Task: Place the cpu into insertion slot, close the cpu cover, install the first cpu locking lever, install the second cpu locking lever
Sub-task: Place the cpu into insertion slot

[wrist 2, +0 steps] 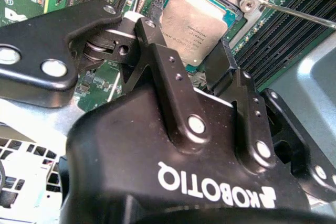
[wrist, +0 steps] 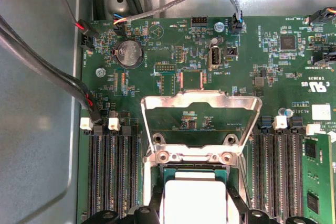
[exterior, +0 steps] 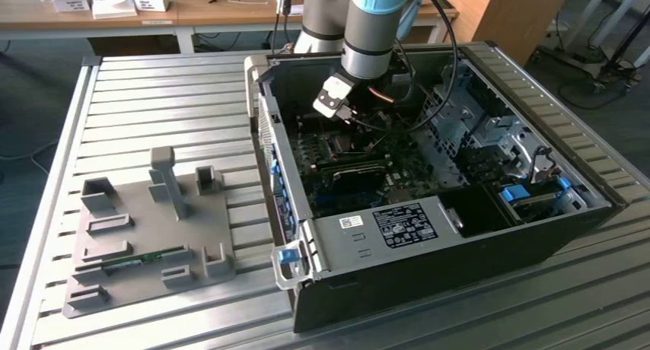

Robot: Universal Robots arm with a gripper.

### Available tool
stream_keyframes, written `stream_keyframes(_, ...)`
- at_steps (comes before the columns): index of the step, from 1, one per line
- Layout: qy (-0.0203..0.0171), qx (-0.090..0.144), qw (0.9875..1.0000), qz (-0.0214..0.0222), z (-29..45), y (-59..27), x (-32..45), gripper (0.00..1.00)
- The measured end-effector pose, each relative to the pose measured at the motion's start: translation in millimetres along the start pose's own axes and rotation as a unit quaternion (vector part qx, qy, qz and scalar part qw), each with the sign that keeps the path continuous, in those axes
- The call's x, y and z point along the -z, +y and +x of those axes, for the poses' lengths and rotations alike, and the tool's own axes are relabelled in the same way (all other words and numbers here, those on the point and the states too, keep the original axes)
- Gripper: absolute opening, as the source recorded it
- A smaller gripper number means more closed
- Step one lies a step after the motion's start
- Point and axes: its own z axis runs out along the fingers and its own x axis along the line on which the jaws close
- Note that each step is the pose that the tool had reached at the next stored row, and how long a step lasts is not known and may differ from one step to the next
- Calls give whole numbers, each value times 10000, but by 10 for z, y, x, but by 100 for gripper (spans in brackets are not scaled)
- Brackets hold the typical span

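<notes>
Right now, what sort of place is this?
Probably a robotics lab or workshop: an open computer case sits on a slatted metal table, a grey fixture plate beside it, wooden desks with cables behind.

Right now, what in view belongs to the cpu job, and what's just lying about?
Job: gripper, cpu, cpu cover standing open, locking lever.
Lying about: grey fixture tray, coin battery, cables.

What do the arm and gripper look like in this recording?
The arm is a silver-grey tube with a light-blue joint cap. The gripper is black, with silver pins and white lettering on its rounded body.
</notes>
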Motion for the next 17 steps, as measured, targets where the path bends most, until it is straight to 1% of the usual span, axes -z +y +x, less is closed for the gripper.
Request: stream_keyframes(17,0,0,10000,0,2,0,0,54)
